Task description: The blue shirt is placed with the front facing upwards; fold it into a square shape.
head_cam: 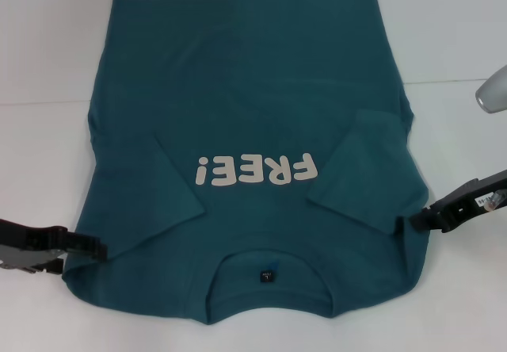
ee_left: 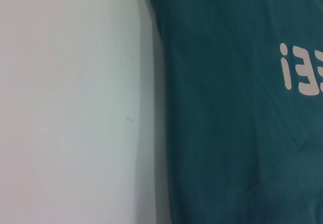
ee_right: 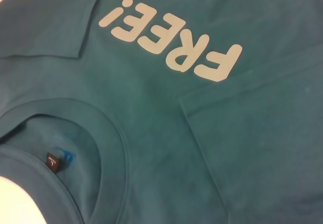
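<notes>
The blue shirt (head_cam: 253, 90) lies flat on the white table, front up, with its collar towards me and its hem at the far side. White "FREE!" lettering (head_cam: 257, 170) crosses the chest, and a small black neck label (head_cam: 268, 275) shows inside the collar. Both short sleeves are folded inward: one (head_cam: 150, 193) on the left, one (head_cam: 368, 170) on the right. My left gripper (head_cam: 99, 249) reaches the shirt's near-left shoulder edge. My right gripper (head_cam: 416, 217) touches the near-right shoulder edge. The left wrist view shows the shirt's (ee_left: 232, 133) side edge; the right wrist view shows the lettering (ee_right: 171, 45) and the label (ee_right: 52, 161).
The white table (head_cam: 47, 51) surrounds the shirt on the left, right and far sides, and shows bare beside the cloth (ee_left: 65, 108). A grey rounded part (head_cam: 493, 90) sticks in at the right edge of the head view.
</notes>
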Robot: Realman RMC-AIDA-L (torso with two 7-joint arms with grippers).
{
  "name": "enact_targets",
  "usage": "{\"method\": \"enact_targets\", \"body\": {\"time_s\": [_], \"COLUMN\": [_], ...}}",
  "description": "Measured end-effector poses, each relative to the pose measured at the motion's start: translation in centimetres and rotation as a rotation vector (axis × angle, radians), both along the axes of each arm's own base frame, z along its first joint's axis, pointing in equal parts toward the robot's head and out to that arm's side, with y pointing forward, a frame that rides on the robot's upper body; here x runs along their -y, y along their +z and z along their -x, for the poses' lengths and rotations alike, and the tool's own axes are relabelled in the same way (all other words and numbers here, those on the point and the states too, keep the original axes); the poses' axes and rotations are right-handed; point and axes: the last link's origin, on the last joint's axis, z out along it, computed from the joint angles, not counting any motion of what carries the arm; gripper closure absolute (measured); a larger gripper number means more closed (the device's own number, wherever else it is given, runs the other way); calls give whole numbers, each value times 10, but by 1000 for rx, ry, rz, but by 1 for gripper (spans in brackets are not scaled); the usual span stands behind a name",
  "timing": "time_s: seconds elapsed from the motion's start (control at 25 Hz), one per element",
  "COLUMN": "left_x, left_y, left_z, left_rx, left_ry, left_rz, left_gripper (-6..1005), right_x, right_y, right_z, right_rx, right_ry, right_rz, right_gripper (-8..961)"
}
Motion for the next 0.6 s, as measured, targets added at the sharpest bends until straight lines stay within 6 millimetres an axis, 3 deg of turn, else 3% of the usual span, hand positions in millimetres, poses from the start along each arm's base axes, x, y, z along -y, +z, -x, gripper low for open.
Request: {"method": "enact_targets", "body": {"time_s": [0.6], "left_x": [-2], "left_y": [-6], "left_z": [1], "left_rx": [6], "left_ry": [11], "left_rz": [10], "left_gripper": [134], "right_x": [-2], "right_y": [-1], "right_z": [2], "right_rx": [-2], "right_ry": [7], "right_rz": [3], "right_gripper": [915]}}
